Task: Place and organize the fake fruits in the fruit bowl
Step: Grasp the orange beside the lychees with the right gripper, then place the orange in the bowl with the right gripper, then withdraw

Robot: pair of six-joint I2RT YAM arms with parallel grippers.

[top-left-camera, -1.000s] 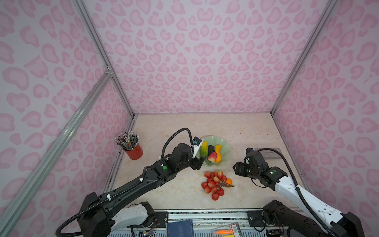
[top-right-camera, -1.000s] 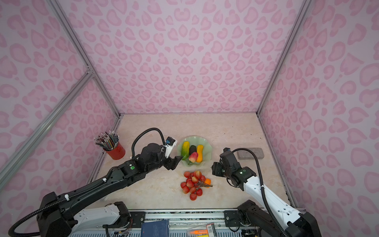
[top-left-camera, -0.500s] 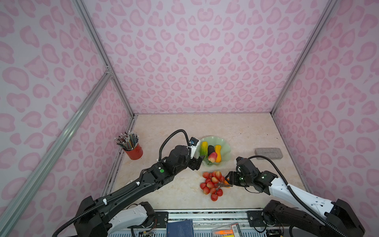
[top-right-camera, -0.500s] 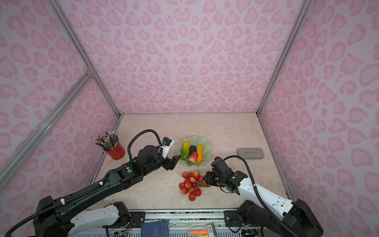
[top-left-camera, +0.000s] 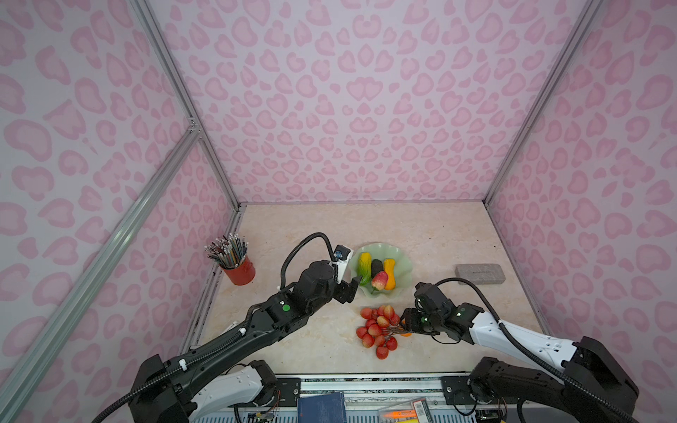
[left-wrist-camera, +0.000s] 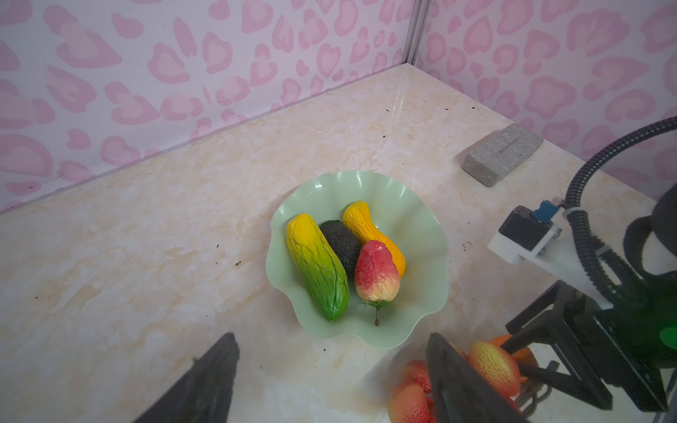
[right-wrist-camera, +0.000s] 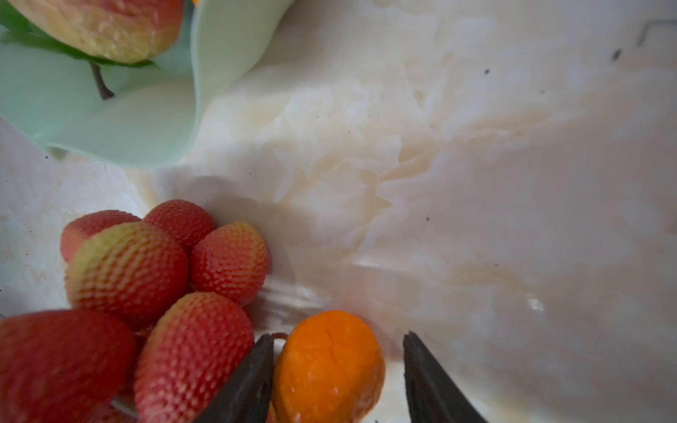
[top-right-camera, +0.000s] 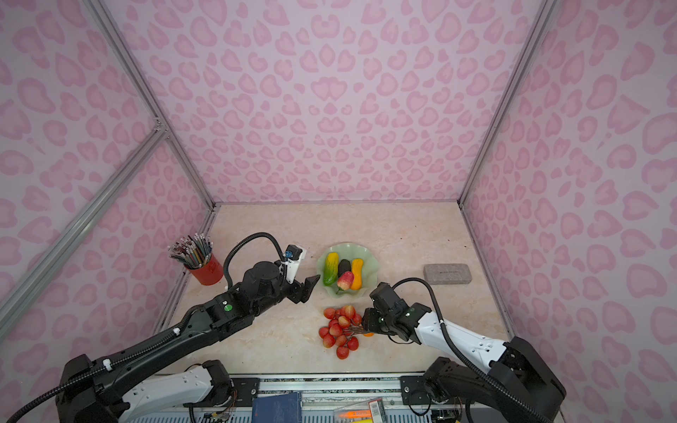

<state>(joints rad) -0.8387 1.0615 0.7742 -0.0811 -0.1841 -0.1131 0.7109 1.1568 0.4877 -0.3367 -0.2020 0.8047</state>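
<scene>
Where both top views look down on the worktop (top-left-camera: pixel 329 227), the fruit bowl (top-left-camera: pixel 403 262) sits about its middle. In it lie four of the fake fruits: the ribbed yellow-green oblong (top-left-camera: pixel 363 267), the dark avocado (top-left-camera: pixel 376 266) and the orange-yellow gourd (top-left-camera: pixel 389 273) side by side, with the strawberry (top-left-camera: pixel 379 281) at their near ends. The berry cluster (top-left-camera: pixel 377 327) lies on the worktop between the bowl and the near edge, close to the bowl but apart from it. The left gripper (top-left-camera: pixel 351 288) hangs just beside the bowl's left rim, jaws parted and empty. The right gripper (top-left-camera: pixel 406 324) is low at the right side of the cluster, and the small orange ball (top-left-camera: pixel 405 333) shows just under its tips. A red cup of pencils (top-left-camera: pixel 241 273) stands by the left edge and a grey block (top-left-camera: pixel 480 274) near the right edge.

From the left wrist, the two fingers (left-wrist-camera: pixel 205 384) stand wide apart over bare worktop with nothing between them. The bowl lies beyond them with its four fruits inside, and the right gripper's black frame sits by the berries.

From the right wrist, the orange ball sits between the fingers (right-wrist-camera: pixel 249 384). One touches it on the berries' side and the other stands off with a gap, so the jaws are open around the ball and not clamped on it. The berries crowd close beside that nearer finger, and a fold of the bowl's rim shows beyond them
</scene>
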